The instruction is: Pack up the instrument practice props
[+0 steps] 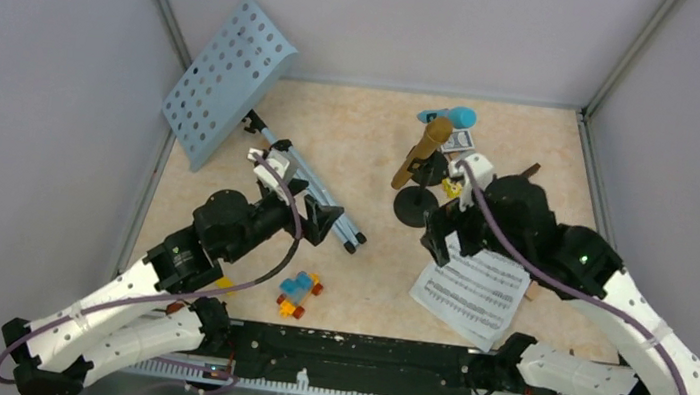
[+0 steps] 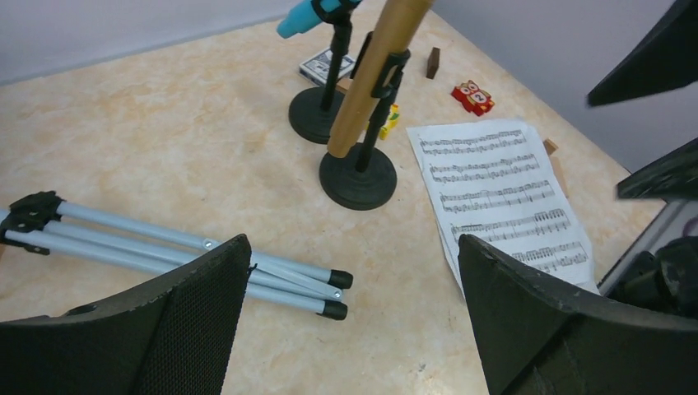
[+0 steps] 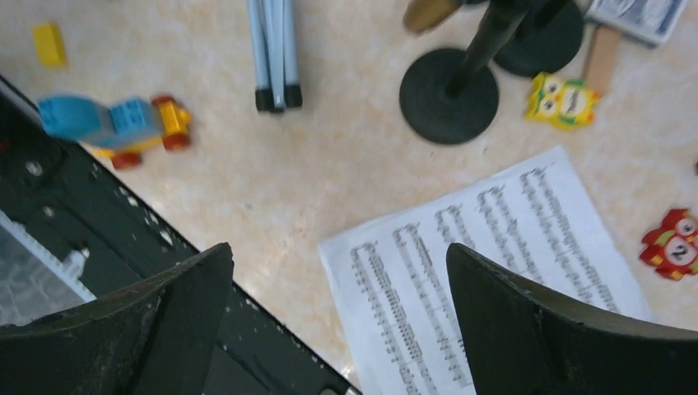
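1. Left wrist view: the left gripper [image 2: 354, 247] hangs spread wide above the tripod legs [image 2: 132, 226], which lie flat.
2. The right gripper [image 3: 339, 251] gapes, empty, over the sheet-music pages [image 3: 502, 263] beside a black mic holder [image 3: 449, 95].

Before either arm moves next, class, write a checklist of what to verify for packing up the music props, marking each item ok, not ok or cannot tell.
1. Left gripper open and empty: ok.
2. Right gripper open and empty: ok.
3. Sheet music flat on the table, below the right gripper: ok.
4. Gold mic and blue mic out of holders: not ok, both sit clipped in.
5. Tripod legs folded together: ok.
6. Rack clear of the wall: cannot tell.
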### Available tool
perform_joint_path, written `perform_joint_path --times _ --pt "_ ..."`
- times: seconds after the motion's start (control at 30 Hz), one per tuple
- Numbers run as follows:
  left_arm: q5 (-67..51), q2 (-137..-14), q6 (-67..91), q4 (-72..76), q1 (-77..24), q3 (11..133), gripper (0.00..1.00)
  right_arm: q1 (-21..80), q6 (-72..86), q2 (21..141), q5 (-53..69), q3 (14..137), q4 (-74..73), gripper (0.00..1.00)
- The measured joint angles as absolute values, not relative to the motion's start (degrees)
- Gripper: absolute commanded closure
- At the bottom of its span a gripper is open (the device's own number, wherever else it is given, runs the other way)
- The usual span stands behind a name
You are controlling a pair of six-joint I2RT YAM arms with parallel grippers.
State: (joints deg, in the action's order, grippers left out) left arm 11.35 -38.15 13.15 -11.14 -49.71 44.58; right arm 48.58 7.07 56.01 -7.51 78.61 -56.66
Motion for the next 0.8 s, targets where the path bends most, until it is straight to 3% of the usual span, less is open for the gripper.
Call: perform_joint_path --times 0.13,0.3,0.43,0.63,0.8 --pt "6.8 -38.5 12.4 -9.7 -49.7 44.3 0.01 48.6 4.6 47.0 -4.6 59.4 -47.2 0.02" --pt "2.2 -36.8 11.6 -6.8 -49.7 40.3 0.01 48.2 0.4 36.3 -4.6 47.4 -32.5 0.01" --pt "0.8 -36.4 11.6 -6.7 -49.7 38.4 0.01 43.3 -2.7 38.5 -2.4 41.1 -17.7 0.01" --pt "-1.4 -34.6 11.7 -3.5 -49.7 33.8 0.01 26.3 -5.2 46.2 14.7 28.5 2.8 0.01" --pt "-3.6 -34.7 11.6 -0.6 -49.7 31.9 0.02 23.5 -11.7 54.2 23.3 27.5 15.6 0.02"
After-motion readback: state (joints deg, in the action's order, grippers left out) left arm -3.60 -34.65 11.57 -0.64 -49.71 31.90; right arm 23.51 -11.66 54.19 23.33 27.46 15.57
